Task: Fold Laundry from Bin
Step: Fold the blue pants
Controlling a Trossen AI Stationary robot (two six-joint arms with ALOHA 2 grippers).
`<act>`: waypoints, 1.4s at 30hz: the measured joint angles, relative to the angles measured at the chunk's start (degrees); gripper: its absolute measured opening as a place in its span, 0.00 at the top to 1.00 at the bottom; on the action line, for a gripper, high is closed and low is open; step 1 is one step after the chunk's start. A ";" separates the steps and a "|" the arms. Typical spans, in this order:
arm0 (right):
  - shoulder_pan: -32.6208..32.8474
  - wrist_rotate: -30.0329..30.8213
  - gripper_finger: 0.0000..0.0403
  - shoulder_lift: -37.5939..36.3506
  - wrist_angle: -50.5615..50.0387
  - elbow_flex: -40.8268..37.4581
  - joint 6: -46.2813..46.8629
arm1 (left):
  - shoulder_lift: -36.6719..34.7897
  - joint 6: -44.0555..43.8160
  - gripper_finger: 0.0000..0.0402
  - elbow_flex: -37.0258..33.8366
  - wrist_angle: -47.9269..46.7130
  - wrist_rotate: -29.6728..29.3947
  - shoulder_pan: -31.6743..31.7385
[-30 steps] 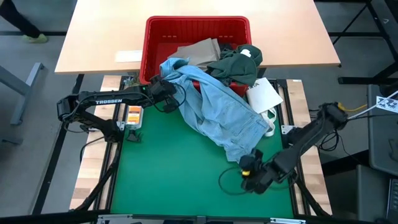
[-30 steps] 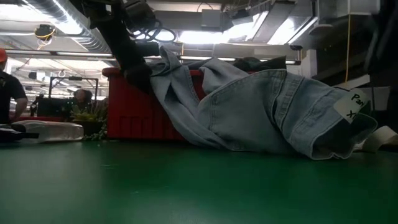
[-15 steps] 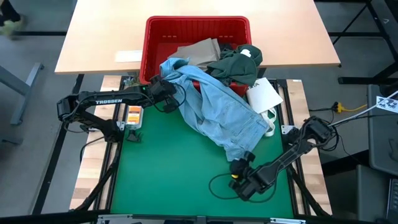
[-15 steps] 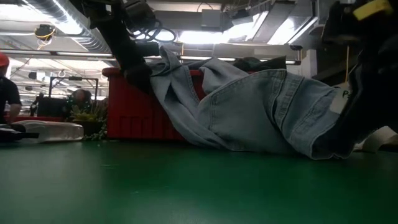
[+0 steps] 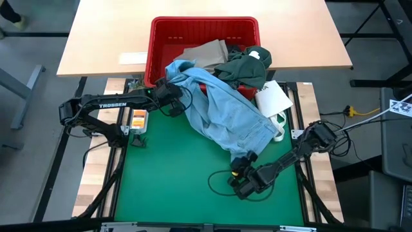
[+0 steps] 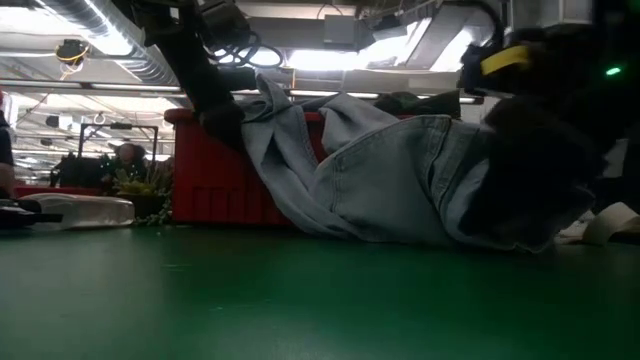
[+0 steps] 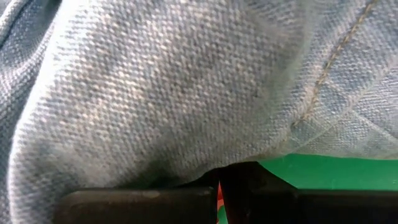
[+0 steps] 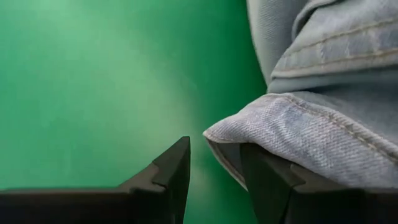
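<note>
Green mat (image 5: 167,180) carries light blue jeans (image 5: 225,119) trailing from the red bin (image 5: 158,38) at its far edge. Left gripper (image 5: 168,90) pinches them at the rim; right gripper (image 5: 239,182), jaws apart, empty, must close on the hem.

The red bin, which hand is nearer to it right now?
Left. The left hand sits at the red bin's front rim, clamped on the light blue garment; the right hand is out on the green mat.

White capitals reading TROSSEN stand along the upper link of the left arm (image 5: 109,105); no other lettering can be read.
</note>
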 joint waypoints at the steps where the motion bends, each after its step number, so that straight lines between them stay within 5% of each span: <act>1: -0.55 -0.02 0.65 0.00 0.00 0.00 -0.02 | 0.00 -0.02 0.99 0.00 -0.02 0.00 -0.01; 8: -2.92 -3.09 0.65 0.00 2.51 0.00 -0.02 | 0.00 -0.02 0.99 0.00 -0.02 0.00 -0.01; 25: -4.39 9.94 0.66 0.00 3.78 0.00 4.46 | 0.00 -0.05 0.99 0.00 -0.02 0.00 0.00; 35: -5.01 11.02 0.97 0.00 -0.62 0.00 1.81 | 0.00 -0.07 0.99 0.00 -0.02 0.00 -0.01; 42: -4.88 11.94 0.97 -0.01 -0.56 0.15 1.37 | 0.00 -0.07 0.99 0.00 -0.04 0.00 0.00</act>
